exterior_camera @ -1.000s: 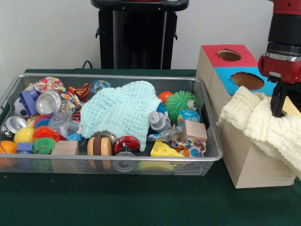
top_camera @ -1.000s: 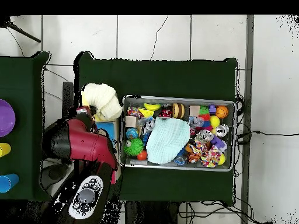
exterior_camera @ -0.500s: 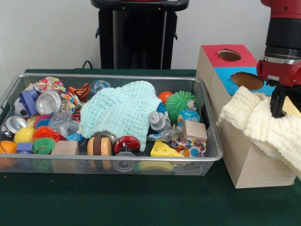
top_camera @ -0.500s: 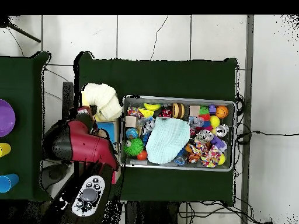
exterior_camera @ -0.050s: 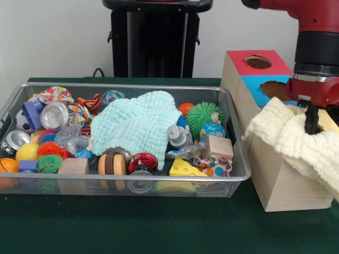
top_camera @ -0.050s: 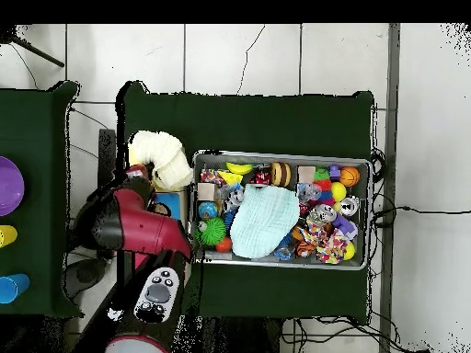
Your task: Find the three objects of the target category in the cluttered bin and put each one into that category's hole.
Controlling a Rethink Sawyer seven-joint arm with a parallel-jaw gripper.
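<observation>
A cream knitted cloth (exterior_camera @ -0.050s: 296, 143) lies draped over the top and front corner of the wooden sorting box (exterior_camera @ -0.050s: 275, 185); from above, the cream cloth (top_camera @ -0.050s: 161, 158) sits just left of the bin. My gripper (exterior_camera @ -0.050s: 312, 127) reaches down at a tilt into the cloth's folds, which hide its tip. The red arm (top_camera @ -0.050s: 138, 225) covers it in the overhead view. On the box top, a round hole (exterior_camera @ -0.050s: 258, 62) opens in a red panel and another hole (exterior_camera @ -0.050s: 275, 89) in a blue panel. A mint-green cloth (exterior_camera @ -0.050s: 137, 124) is spread over the toys in the wire bin (exterior_camera @ -0.050s: 132, 185).
The bin holds several balls, cans, wooden blocks, a spiky green ball (exterior_camera @ -0.050s: 202, 116) and a yellow cheese wedge (exterior_camera @ -0.050s: 183, 168). The box stands right against the bin's right end. A black stand (exterior_camera @ -0.050s: 153, 37) rises behind the bin. Coloured cups (top_camera @ -0.050s: 7, 237) sit on a side table.
The arm's upper links have swung, and a red link now shows at the top of the front view. The gripper has shifted slightly but stays in the cream cloth, which has not moved.
</observation>
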